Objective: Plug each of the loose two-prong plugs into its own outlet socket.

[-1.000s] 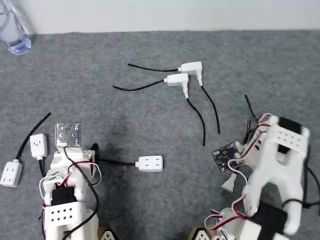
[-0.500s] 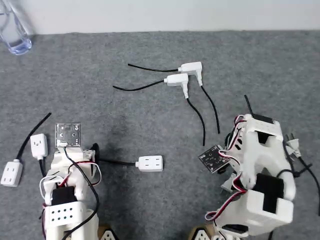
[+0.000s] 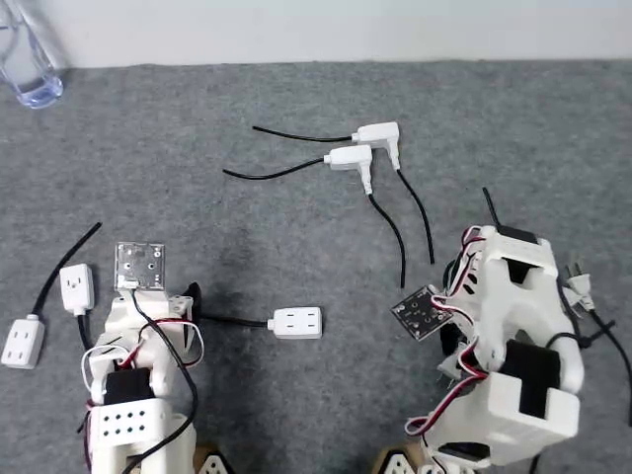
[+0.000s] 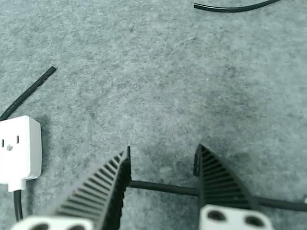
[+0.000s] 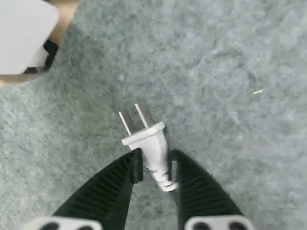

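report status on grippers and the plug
Left gripper open, astride black cord. Right gripper shut on two-prong plug, prongs free. No obstruction seen near socket.

The left arm (image 3: 133, 395) and the right arm (image 3: 518, 346) are built of white printed plastic shells with black servo blocks set between the links. Thin red, black and white wires loop along both. Each wrist carries a small square board with screw holes, silvery on the left (image 3: 139, 267) and dark on the right (image 3: 420, 313). The left fingers (image 4: 103, 191) and right fingers (image 5: 108, 191) are black, tapered and finely ribbed, on white bases with round holes
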Robot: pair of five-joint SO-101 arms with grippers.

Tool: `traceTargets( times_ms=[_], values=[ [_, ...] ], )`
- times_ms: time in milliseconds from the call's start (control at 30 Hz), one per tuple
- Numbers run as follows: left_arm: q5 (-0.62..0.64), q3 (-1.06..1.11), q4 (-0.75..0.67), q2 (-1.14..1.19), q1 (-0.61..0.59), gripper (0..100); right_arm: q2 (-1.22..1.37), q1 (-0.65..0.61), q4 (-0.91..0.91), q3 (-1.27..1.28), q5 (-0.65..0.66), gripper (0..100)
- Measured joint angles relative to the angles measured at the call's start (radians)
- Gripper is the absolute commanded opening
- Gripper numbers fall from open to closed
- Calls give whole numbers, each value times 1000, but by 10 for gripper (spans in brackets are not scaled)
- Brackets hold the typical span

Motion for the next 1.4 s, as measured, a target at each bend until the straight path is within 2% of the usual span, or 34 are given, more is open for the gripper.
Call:
traceTargets(
  times_ms=[300, 367, 533, 667, 800, 967, 1200, 1267, 1400],
  values=[
    [0, 0, 0, 0, 0, 203, 0, -52, -40, 2, 2, 9],
    [0, 0, 0, 0, 0, 203, 0, -78, -55, 2, -31, 9],
    [0, 0, 0, 0, 0, 203, -20, -153, -181, 6, -282, 9],
    [0, 0, 0, 0, 0, 203, 3, -242, -422, -9, -517, 9],
    [0, 0, 0, 0, 0, 203, 3, -281, -470, -3, -626, 9],
    [0, 0, 0, 0, 0, 203, -34, -293, -445, -3, -669, 9],
    [0, 0, 0, 0, 0, 203, -265, -270, -229, -3, -672, 13],
    [0, 0, 0, 0, 0, 203, -345, -230, -181, -3, -672, 47],
    [0, 0, 0, 0, 0, 203, -430, -115, -183, 64, -667, 179]
  ],
)
